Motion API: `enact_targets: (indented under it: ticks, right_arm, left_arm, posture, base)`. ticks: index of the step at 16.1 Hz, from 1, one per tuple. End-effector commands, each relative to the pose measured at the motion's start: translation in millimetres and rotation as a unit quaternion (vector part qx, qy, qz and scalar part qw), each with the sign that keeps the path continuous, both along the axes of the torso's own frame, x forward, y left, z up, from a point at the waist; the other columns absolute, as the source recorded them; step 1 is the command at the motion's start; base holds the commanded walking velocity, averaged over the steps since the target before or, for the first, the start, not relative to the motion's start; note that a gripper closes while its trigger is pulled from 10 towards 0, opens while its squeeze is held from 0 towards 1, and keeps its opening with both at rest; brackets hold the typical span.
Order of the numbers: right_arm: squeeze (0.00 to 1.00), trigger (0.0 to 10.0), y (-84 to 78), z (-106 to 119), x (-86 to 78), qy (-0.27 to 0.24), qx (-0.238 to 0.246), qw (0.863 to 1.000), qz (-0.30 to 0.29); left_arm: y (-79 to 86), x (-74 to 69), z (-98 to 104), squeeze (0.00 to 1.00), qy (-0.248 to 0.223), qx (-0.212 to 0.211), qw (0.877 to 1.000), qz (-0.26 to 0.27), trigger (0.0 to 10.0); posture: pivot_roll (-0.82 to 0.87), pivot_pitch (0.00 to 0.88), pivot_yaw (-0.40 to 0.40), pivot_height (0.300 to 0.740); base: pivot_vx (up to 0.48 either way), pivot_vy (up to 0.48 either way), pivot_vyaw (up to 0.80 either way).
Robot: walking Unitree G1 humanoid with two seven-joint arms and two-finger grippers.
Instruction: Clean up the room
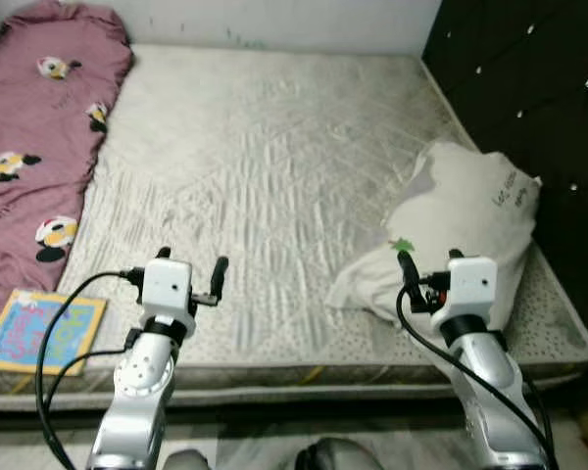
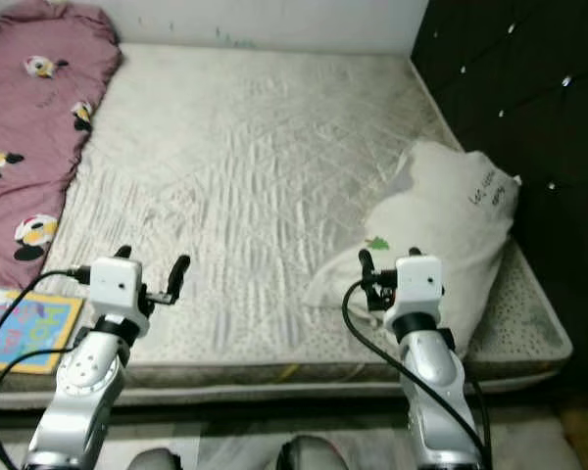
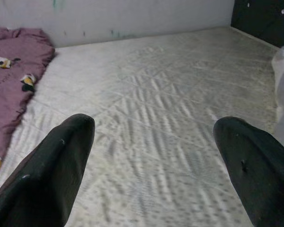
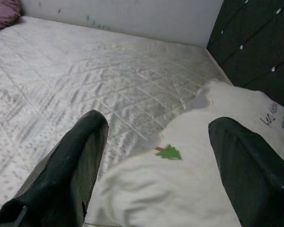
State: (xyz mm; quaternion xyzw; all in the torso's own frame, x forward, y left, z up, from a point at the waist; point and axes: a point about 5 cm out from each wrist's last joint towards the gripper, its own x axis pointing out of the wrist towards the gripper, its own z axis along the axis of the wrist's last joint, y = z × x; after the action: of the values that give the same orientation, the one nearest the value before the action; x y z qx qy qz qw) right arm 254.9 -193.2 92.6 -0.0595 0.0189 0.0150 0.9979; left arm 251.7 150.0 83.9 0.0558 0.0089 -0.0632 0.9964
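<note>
Right gripper (image 1: 429, 262) spread wide, holding nothing, hovering over the near edge of the white pillow (image 1: 461, 220) at the bare mattress's (image 1: 265, 166) right near corner. Left gripper (image 1: 191, 264) likewise parted and empty above the mattress's near edge. Step, as judged: approach to grasp the pillow. Next move needs the right fingers lowered onto the pillow's near fold, then pinched shut on the cloth. Pink Minnie-print blanket (image 1: 34, 127) lies along the left; a children's book (image 1: 41, 331) sits at the near left corner.

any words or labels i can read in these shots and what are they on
White pillow: dark handwriting near its right end, too small and blurred to read.
Colourful book at the bed's left corner: bright cover lettering, too blurred to read.
Pink blanket: cartoon prints, no text.
Nothing legible.
</note>
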Motion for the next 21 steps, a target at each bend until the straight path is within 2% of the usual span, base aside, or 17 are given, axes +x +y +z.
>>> enact_targets:
  ticks: [1,11,17,21]
  right_arm:
    - [0.0,10.0,-6.3,0.1,-1.8,0.001,-0.006,1.0,-0.01]
    - [0.0,10.0,-3.6,-0.5,-1.4,0.002,-0.008,1.0,-0.005]
    - [0.0,10.0,-1.2,-1.3,-1.1,0.003,-0.024,1.0,0.006]
    - [0.0,10.0,-1.5,-1.4,-1.7,0.001,-0.034,0.999,0.006]
  left_arm:
    - [-7.0,-1.0,-2.0,0.0,0.006,-0.003,1.0,-0.012,10.0]
    - [-6.7,0.7,-0.1,0.0,0.005,-0.002,1.0,-0.012,10.0]
    - [-6.4,0.8,2.5,0.0,-0.002,-0.005,1.0,-0.011,10.0]
    - [-8.7,0.6,3.0,0.0,-0.003,-0.013,1.0,-0.023,10.0]
  posture:
    - [-0.05,0.12,-0.048,0.74]
    - [-0.05,0.122,-0.045,0.74]
    - [-0.04,0.122,-0.046,0.74]
    - [-0.05,0.119,-0.047,0.74]
  base:
    - [0.0,-0.364,0.0]
    - [0.0,-0.376,0.0]
    - [0.0,0.0,0.0]
    - [0.0,0.0,0.4]
